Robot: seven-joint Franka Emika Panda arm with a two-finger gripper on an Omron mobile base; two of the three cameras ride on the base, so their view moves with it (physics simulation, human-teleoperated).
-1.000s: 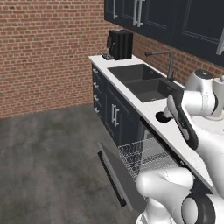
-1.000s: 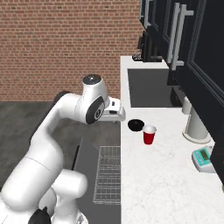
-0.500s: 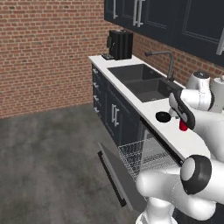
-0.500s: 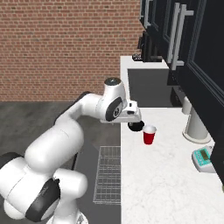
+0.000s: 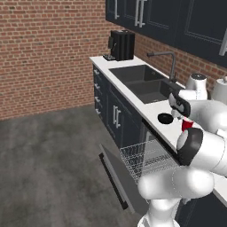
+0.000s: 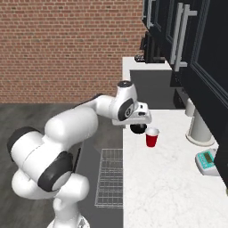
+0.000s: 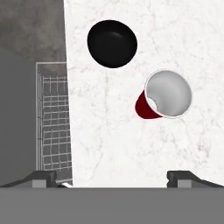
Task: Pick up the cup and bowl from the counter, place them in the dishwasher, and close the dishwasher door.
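The cup (image 7: 167, 94) stands upright on the counter (image 7: 131, 148), a little in from its front edge, and the bowl (image 7: 112, 43) sits just beside it, nearer that edge and apart from it; neither has been lifted, so none of the task is done yet. I look straight down into both: the cup's white inside is bare and the bowl's black hollow looks empty too, though its darkness could hide something small. My gripper (image 7: 112, 177) hangs above the counter with its fingers spread wide and nothing between them, the cup lying ahead between their lines. Past the counter's edge the dishwasher (image 5: 148, 159) has its white wire rack pulled out, and I see no dish in it. The dishwasher door (image 5: 116, 177) lies folded down toward the floor. Left for me, as I judge it: take the cup, take the bowl, set both in the rack, then swing the door up shut.
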